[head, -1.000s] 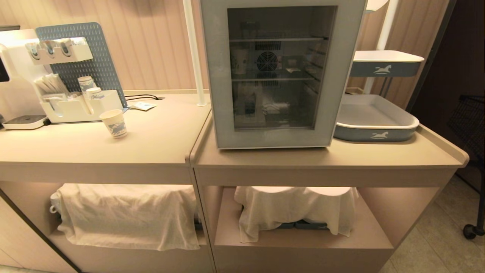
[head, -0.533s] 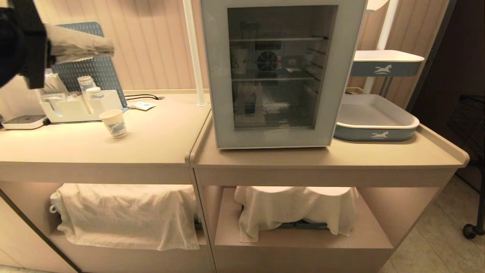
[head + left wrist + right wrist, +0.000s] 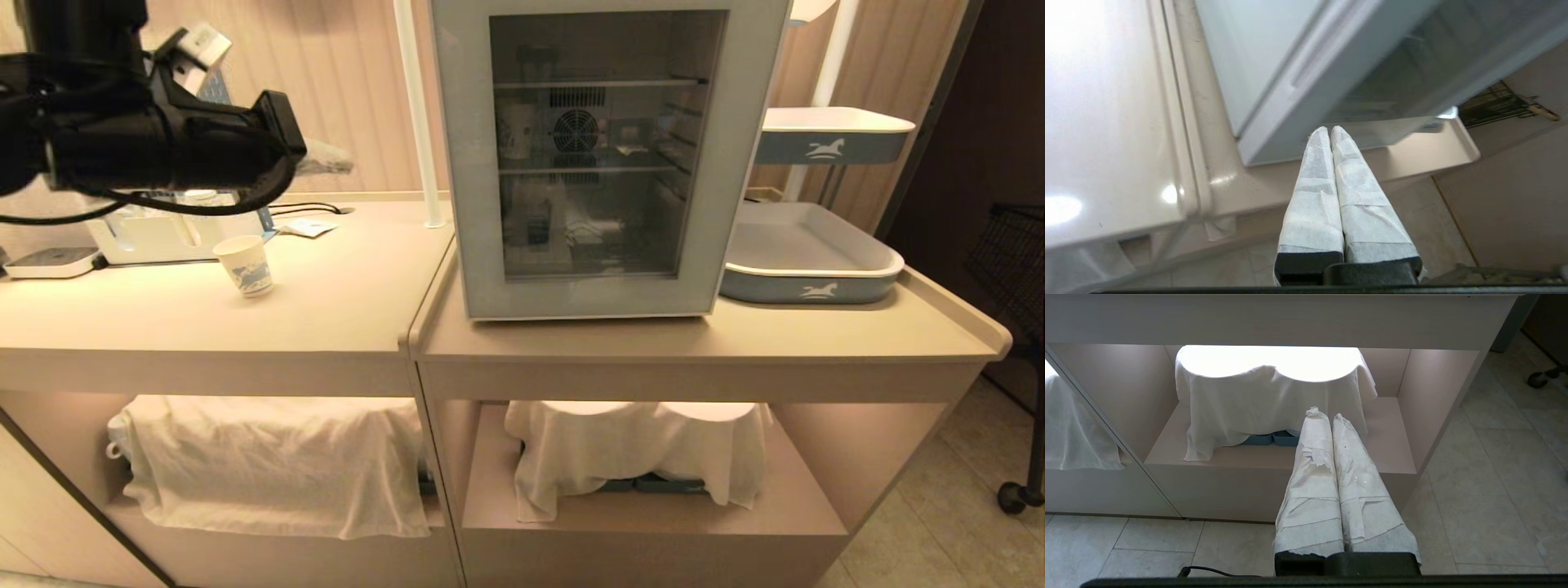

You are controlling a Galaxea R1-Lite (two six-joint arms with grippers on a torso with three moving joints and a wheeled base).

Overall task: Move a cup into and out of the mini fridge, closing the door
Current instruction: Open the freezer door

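The cup (image 3: 245, 265) stands on the counter (image 3: 343, 302) (left tool (image 3: 326, 157) closed, empty, raised above).

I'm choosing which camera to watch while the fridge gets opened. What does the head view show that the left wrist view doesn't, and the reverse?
Only the head view shows the cup on the counter, the fridge shelves behind the glass, and the trays to its right. Only the left wrist view shows the left gripper shut, fingertips together, empty. Both show the mini fridge with its door closed.
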